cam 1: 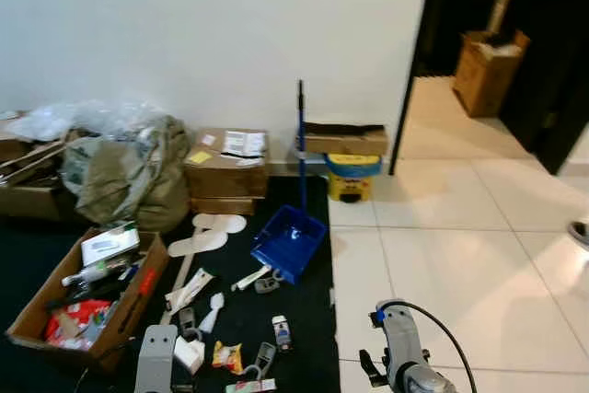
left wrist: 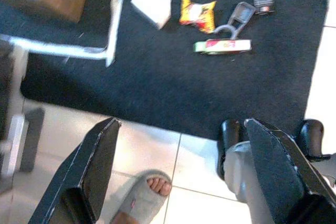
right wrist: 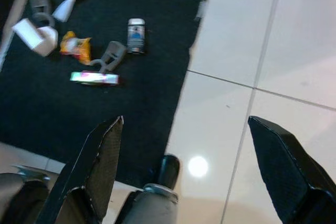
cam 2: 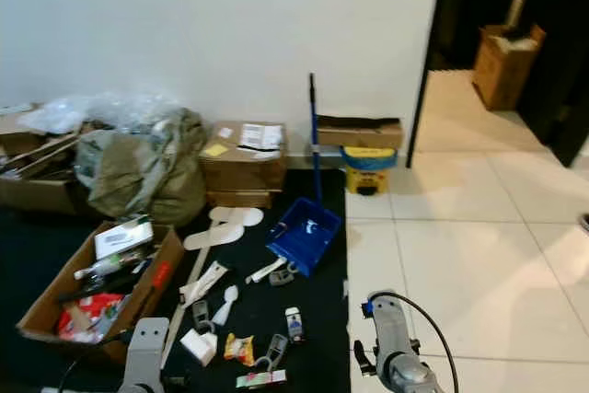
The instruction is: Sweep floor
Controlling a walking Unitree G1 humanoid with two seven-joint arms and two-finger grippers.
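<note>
Littering the black rug (cam 1: pixel 276 356): blue dustpan (cam 1: pixel 288 242), open carton (cam 1: pixel 87 296), small trash; both hands spread wide, empty.

Two silver-grey arms rise at the head view's bottom edge, the right arm (cam 1: pixel 405 356) carrying a black looping cable and blue marking, while each gripper, left gripper (left wrist: pixel 178 171) and right gripper (right wrist: pixel 184 171), has long black wedge-shaped, seemingly textured fingers (right wrist: pixel 100 166).

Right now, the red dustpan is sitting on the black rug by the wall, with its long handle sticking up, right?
Not quite: the dustpan is blue, not red. The left eye view shows it on the black rug near the wall, with its long handle standing up. The rest is right.
</note>
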